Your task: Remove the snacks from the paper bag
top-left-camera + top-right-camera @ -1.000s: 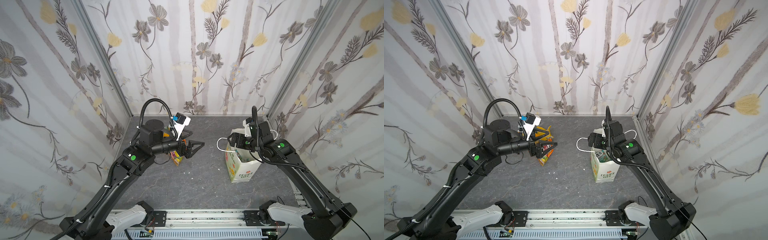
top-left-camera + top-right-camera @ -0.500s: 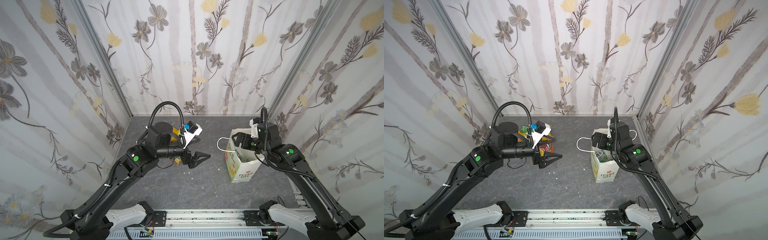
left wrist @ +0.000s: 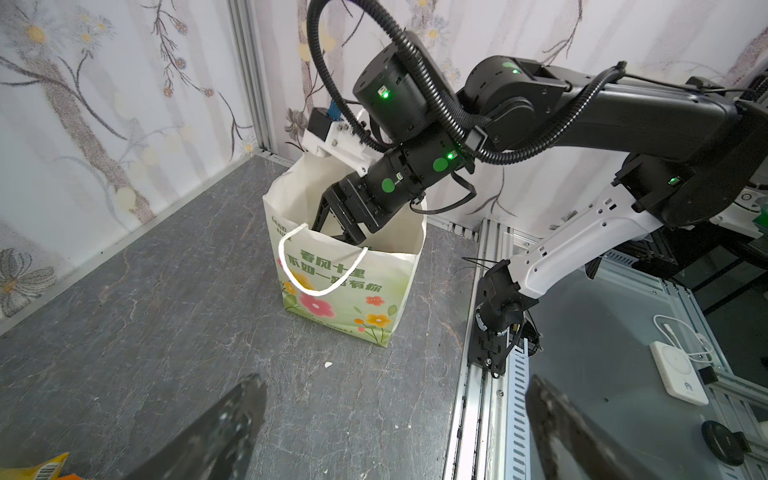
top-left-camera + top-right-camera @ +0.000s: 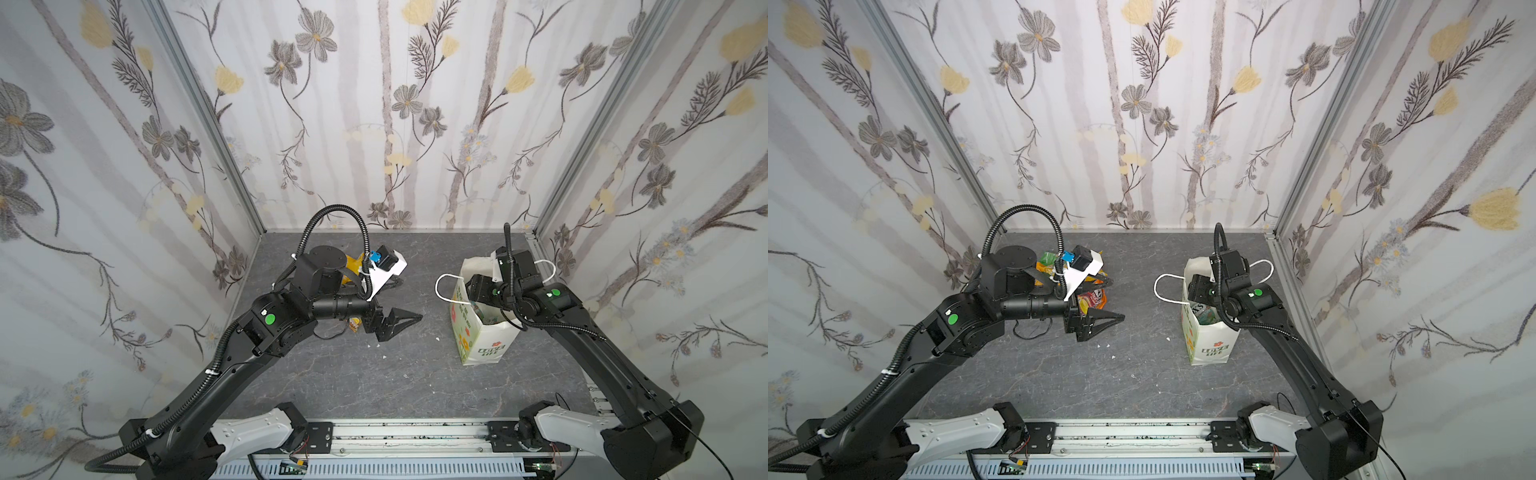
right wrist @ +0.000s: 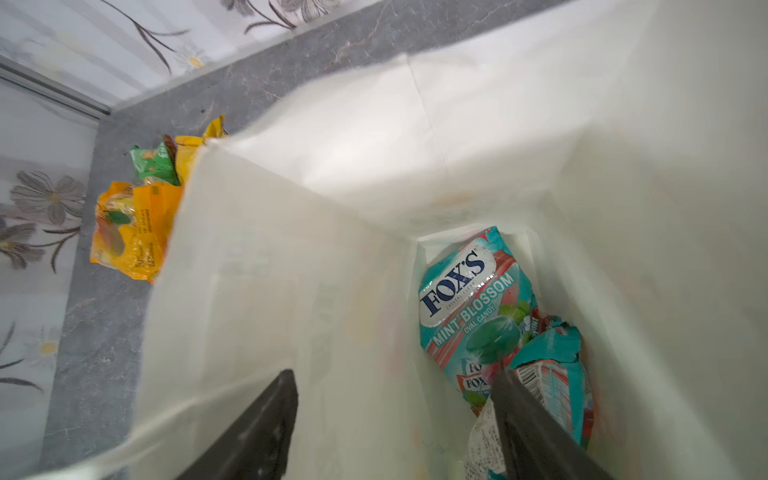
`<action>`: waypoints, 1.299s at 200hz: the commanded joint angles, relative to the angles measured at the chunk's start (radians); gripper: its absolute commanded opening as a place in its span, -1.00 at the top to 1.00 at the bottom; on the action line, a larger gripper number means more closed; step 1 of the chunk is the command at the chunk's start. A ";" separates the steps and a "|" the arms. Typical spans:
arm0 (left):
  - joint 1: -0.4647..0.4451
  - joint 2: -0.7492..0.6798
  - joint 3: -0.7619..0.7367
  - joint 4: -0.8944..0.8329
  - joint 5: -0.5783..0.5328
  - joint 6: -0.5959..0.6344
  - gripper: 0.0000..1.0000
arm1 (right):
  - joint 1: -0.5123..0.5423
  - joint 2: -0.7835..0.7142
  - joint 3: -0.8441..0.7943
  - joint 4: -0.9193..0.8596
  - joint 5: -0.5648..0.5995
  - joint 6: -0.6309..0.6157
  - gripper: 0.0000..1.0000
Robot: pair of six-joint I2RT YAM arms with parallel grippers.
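The white paper bag (image 4: pixel 482 336) (image 4: pixel 1208 345) (image 3: pixel 345 286) stands upright at the right of the table. My right gripper (image 5: pixel 395 374) (image 3: pixel 340 220) reaches down into its mouth, open, with bare bag wall (image 5: pixel 332 208) between the fingers. One finger hangs above a teal-white snack packet (image 5: pixel 465 291) (image 4: pixel 1204 311) at the bottom; a second teal packet (image 5: pixel 552 361) lies beside it. My left gripper (image 4: pixel 401 326) (image 4: pixel 1104 328) (image 3: pixel 395 386) hangs open and empty over the table's middle left, pointing at the bag. Behind it lies a pile of snacks: orange (image 5: pixel 129 232), green (image 5: pixel 153 164), yellow (image 4: pixel 353 264), red-orange (image 4: pixel 1090 299).
Small white crumbs (image 4: pixel 384 357) dot the grey tabletop between the arms. Flowered walls close in the back and both sides, and a metal rail (image 4: pixel 395 432) runs along the front edge. The bag's cord handle (image 4: pixel 442 289) loops out toward the middle.
My left arm has swung away from the snack pile toward the front and middle, gripper open throughout. My right gripper has sunk deeper into the bag and its jaws have narrowed somewhat.
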 commanded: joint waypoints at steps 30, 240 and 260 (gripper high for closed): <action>-0.002 0.003 0.009 -0.008 -0.018 0.023 -0.97 | 0.008 0.042 -0.086 0.067 -0.044 -0.013 -0.37; -0.009 0.019 0.015 -0.020 -0.033 0.035 -0.99 | 0.013 0.339 -0.279 0.310 -0.136 0.008 -0.21; -0.007 0.017 0.014 -0.020 -0.036 0.040 -0.98 | 0.013 0.313 -0.271 0.305 -0.124 0.008 0.24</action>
